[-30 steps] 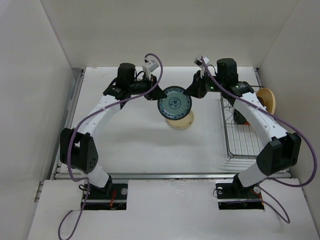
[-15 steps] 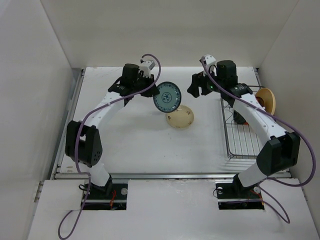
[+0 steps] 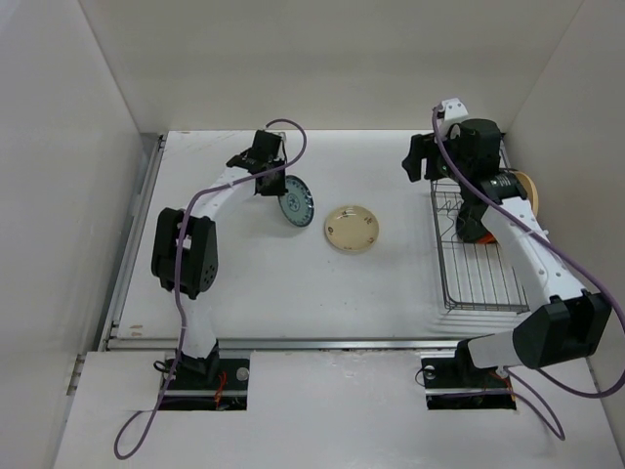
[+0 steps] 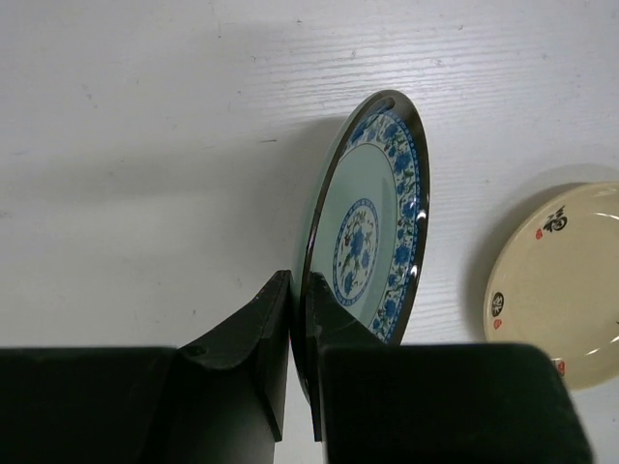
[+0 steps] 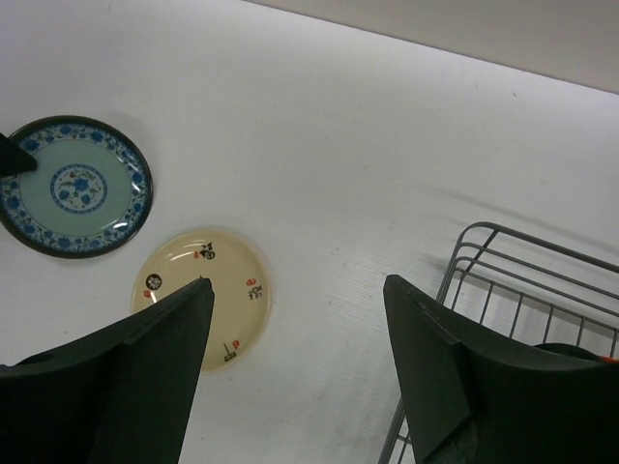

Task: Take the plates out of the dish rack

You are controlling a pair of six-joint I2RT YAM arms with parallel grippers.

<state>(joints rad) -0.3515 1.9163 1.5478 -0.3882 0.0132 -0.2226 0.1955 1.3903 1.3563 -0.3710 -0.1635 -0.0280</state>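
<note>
White tabletop (image 3: 254, 278). Fingers of the left gripper (image 4: 300, 290) clamp the teal-blue plate (image 4: 372, 227) by its rim, held on edge. It has swung left, clear of the cream plate (image 3: 353, 228). The right gripper (image 5: 295, 290), jaws spread and empty, has withdrawn toward the dish rack (image 3: 479, 274), which holds a tan plate (image 3: 532, 195).

The left arm (image 3: 217, 191) and right arm (image 3: 532, 252) share one build: smooth white curved shells between chunky black joint housings. A thin purple cable (image 3: 283, 130) runs along each, looping free by the wrist and trailing out at the near bases (image 3: 205, 376), where red wiring shows. A small white block (image 3: 451, 106) caps the right wrist. The left gripper (image 4: 298, 290) has matte black wedge fingers (image 4: 242, 338); the right gripper (image 5: 298, 290) has the same.
</note>
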